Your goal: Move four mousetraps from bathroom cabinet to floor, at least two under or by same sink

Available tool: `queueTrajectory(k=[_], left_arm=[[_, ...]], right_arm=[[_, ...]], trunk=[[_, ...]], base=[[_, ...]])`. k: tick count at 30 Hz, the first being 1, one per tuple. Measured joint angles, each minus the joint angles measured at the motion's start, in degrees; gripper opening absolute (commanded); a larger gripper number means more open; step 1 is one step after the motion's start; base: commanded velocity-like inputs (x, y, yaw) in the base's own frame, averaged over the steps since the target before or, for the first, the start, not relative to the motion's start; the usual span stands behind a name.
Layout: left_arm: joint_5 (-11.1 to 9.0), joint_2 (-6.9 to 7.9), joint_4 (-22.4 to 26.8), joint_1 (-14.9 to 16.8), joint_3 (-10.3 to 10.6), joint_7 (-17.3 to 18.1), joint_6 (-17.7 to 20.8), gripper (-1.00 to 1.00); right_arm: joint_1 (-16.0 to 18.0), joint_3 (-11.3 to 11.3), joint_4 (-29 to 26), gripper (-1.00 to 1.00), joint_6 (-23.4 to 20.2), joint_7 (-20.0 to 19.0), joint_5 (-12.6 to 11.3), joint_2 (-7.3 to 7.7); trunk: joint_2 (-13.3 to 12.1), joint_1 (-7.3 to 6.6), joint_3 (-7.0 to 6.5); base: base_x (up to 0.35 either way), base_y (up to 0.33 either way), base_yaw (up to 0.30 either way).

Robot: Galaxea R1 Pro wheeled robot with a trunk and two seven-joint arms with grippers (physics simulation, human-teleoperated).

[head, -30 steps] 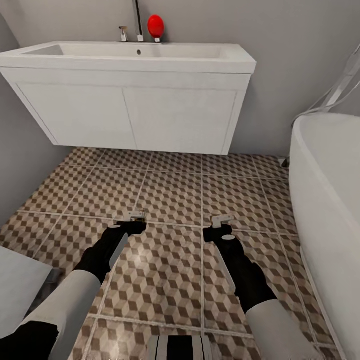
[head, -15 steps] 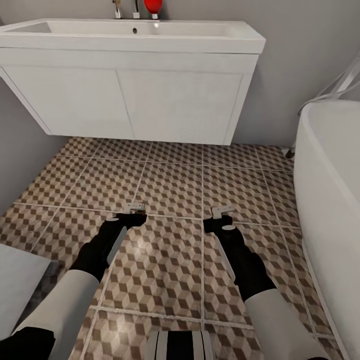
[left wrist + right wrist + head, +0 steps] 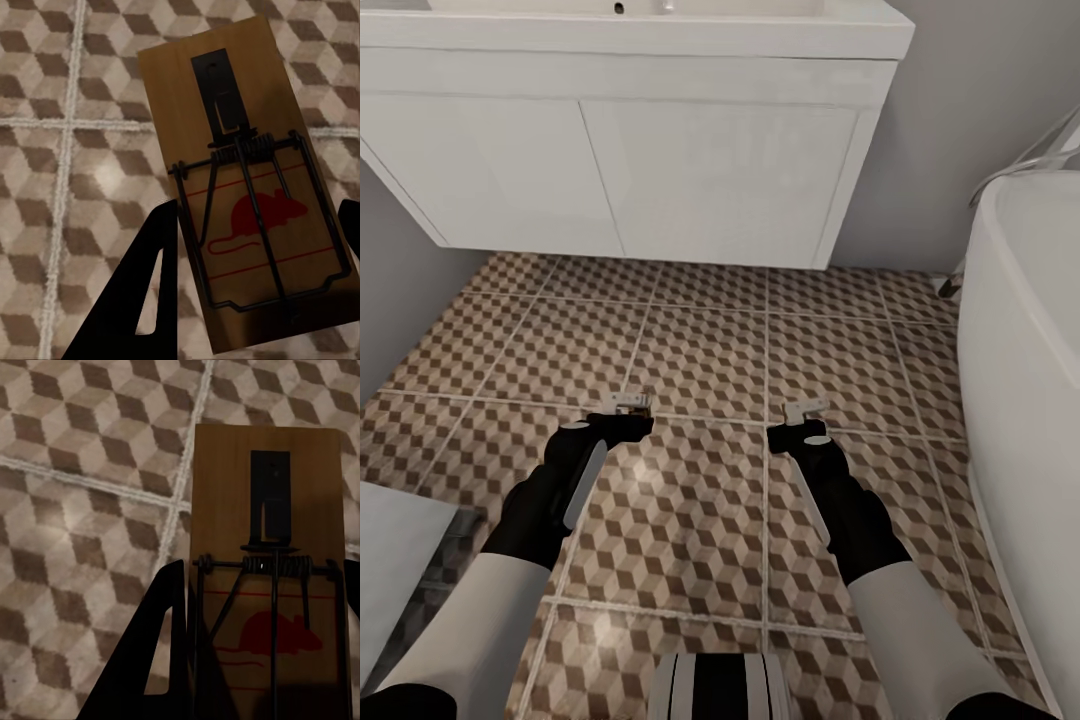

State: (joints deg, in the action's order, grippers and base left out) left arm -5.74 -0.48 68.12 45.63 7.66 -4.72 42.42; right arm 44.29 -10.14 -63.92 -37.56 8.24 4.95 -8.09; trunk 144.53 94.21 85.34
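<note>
Left wrist view: the dark fingers [image 3: 154, 277] of the left gripper [image 3: 251, 281] clamp the long edges of a mousetrap [image 3: 244, 172], a wooden slab with a black wire spring, a black catch plate and a red mouse printed on it. The slab sticks out past the fingertips, held above the bathroom floor [image 3: 67, 112] with its brown, beige and white cube pattern and pale grout lines.

In the right wrist view the right gripper [image 3: 262, 652] is closed the same way on a second mousetrap [image 3: 268, 532]; one black finger [image 3: 157, 645] presses its edge, and the far finger is only a sliver at the frame border. Below this trap lies the same tiled floor, where two grout lines cross.

From the head view, both grippers hang side by side over the floor [image 3: 700, 350], the left gripper [image 3: 628, 412] and the right gripper [image 3: 800, 418] well apart, each on a black forearm that turns white nearer the body. The traps show here only as small pale tips at the fingertips (too small to read any detail). Ahead of them, the white wall-hung vanity [image 3: 630, 150] with its two flat doors carries the bathroom sink [image 3: 840, 30], of which the front rim is visible. On the robot's right, the curved white bathtub [image 3: 1025, 330] stands on the floor against the grey wall [image 3: 960, 120].
</note>
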Motion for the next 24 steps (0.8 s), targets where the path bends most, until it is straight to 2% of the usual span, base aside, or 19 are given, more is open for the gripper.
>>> queueTrajectory(k=[6, 18, 22, 24], left_arm=[[0.01, 0.03, 0.11, -0.03, 0.01, 0.01, 0.12, -1.00], [0.07, -0.04, 1.42, -0.03, 0.02, 0.01, 0.22, -1.00], [0.07, -0.05, 4.38, -0.04, 0.02, 0.01, 2.27, -1.00], [0.07, -0.05, 6.53, -0.03, -0.02, 0.00, 5.21, -1.00]], right_arm=[[1.49, -0.03, 0.00, -1.00, -1.85, -0.01, 0.00, 0.00], [3.29, -0.01, 0.00, -1.00, -2.48, 0.08, 0.00, 0.00], [3.99, -0.04, -0.01, -1.00, -2.54, 0.08, -0.01, 0.00], [4.55, -0.05, -0.01, -1.00, -3.03, 0.08, 0.00, -0.05]], trunk=[[0.08, 0.15, 1.33], [0.24, 0.46, 3.99], [0.30, 0.57, 4.88], [0.32, 0.62, 5.32]], base=[[0.000, 0.000, 0.000], [0.000, 0.000, 0.000], [0.000, 0.000, 0.000], [0.000, 0.000, 0.000]])
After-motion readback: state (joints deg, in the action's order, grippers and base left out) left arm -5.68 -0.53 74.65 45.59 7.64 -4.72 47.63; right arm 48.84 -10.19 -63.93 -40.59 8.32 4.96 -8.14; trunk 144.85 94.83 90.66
